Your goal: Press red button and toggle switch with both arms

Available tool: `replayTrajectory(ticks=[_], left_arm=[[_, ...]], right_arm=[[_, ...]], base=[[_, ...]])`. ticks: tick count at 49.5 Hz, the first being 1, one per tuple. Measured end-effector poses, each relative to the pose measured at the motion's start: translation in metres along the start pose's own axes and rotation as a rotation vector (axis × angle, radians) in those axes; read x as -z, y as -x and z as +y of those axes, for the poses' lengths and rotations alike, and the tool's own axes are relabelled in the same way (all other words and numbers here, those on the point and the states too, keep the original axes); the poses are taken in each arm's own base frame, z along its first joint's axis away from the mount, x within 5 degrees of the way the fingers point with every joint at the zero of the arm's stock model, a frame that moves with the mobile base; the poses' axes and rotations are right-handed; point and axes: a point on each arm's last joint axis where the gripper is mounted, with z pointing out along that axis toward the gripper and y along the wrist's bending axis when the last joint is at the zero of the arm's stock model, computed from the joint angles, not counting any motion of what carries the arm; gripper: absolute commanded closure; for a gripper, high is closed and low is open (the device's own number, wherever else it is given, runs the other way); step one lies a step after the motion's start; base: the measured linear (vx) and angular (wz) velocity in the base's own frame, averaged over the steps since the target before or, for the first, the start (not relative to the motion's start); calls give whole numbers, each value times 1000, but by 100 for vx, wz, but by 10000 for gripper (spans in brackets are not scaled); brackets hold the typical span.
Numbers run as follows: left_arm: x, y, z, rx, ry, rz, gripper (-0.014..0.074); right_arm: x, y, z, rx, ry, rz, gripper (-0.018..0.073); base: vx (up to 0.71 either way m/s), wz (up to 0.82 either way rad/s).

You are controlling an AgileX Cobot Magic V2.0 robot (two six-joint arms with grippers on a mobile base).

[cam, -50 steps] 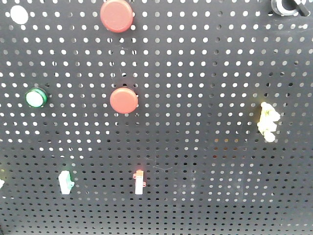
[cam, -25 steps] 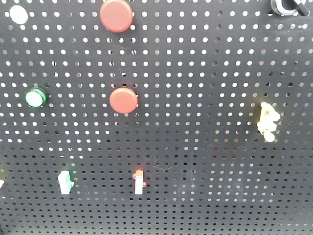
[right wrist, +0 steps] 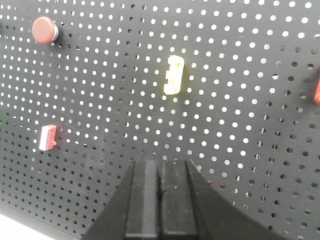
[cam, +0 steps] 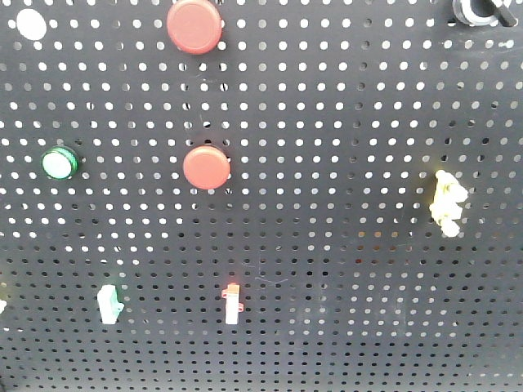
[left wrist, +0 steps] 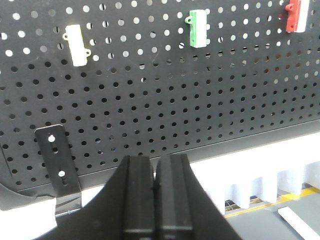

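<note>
Change: nothing shifts on the pegboard [cam: 343,245] across front views.
Red button [cam: 206,167]: unobscured, no arm near.
Left gripper [left wrist: 154,172]: jaws closed, empty.
Right gripper [right wrist: 160,175]: jaws closed, empty, facing yellow switch [right wrist: 174,75].

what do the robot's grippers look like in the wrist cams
Both look alike. The left gripper and the right gripper each have two flat, matte black, blocky fingers with squared tips, widening into a black body toward the camera. No cables, labels or markings show on either. Neither arm appears in the front view.
</note>
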Motion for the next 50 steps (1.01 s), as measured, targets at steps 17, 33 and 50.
replayTrajectory(ticks=[17,33,50], left_arm=[[0,0,0,0,0,0,594],[0,0,0,0,0,1,594],[0,0,0,0,0,1,594]], right_arm=[[-3,-25,-10,-102,-196,199,562],[-1,-116,-18,-267,-422,266,562],[-1,-116,-18,-272,-423,262,562]], base=[[0,0],[0,0],[0,0]])
